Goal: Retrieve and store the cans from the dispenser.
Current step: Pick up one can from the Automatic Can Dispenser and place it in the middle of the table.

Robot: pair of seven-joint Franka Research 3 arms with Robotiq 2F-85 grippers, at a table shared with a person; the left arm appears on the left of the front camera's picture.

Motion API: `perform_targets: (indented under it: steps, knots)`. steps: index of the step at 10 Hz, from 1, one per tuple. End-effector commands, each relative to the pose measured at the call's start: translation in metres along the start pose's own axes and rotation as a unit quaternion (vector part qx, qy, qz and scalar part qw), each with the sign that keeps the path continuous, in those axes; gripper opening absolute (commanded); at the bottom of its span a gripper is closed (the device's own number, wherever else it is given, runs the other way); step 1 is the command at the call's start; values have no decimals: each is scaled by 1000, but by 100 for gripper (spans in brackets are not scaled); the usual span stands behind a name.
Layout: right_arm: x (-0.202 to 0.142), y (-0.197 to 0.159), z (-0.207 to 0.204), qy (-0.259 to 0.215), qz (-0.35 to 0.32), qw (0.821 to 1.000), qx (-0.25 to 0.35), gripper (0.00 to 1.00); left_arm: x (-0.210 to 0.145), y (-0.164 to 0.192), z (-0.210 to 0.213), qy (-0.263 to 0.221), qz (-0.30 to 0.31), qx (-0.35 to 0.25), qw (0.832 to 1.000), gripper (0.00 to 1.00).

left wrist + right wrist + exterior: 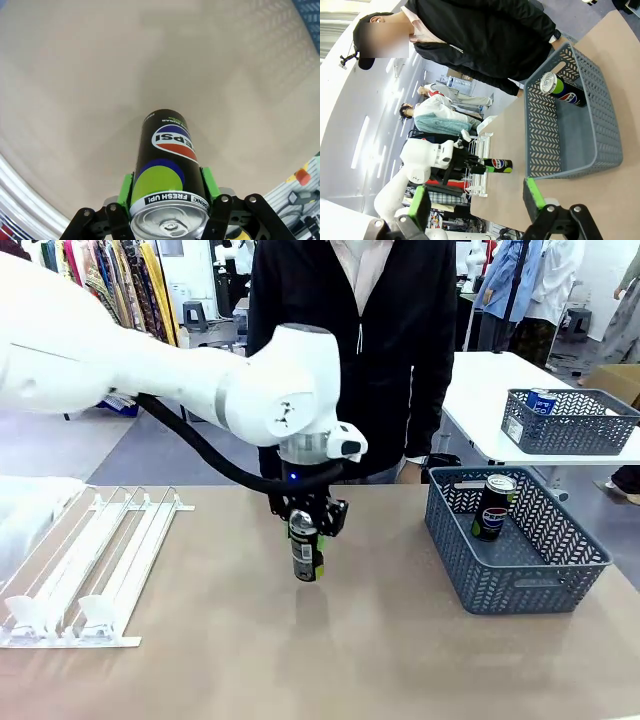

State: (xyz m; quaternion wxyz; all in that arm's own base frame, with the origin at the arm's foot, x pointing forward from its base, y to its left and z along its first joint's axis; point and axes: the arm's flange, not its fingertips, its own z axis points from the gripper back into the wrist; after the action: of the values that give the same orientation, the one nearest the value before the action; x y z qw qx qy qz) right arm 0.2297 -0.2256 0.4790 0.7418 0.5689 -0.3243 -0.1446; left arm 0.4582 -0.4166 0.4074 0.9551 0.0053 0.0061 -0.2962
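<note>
Gripping a black Pepsi can upright at frame centre, left gripper above the tabletop. Spread wide and empty, right gripper. Standing in the grey basket at right, another Pepsi can; dispenser at lower left.

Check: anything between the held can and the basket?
Nothing: front view shows bare table between the Pepsi can in the left pincer and the basket.
</note>
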Motion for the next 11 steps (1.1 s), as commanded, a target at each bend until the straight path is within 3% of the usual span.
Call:
perform_targets:
  steps: [1, 5, 6, 7, 11]
  knots:
    - [2, 1, -3, -10, 8, 1000, 13, 100, 4, 0, 4, 23, -7, 5, 1000, 0]
    - [2, 1, -3, -10, 8, 1000, 13, 100, 6, 3, 0, 32, -5, -12, 999, 0]
    - [2, 1, -3, -10, 8, 1000, 13, 100, 6, 3, 1, 28, -9, -12, 1000, 40]
    - [2, 1, -3, -10, 8, 1000, 13, 100, 6, 2, 1, 27, -12, -12, 999, 97]
    - [2, 1, -3, -10, 8, 1000, 13, 100, 3, 6, 7, 11, 3, -10, 1000, 100]
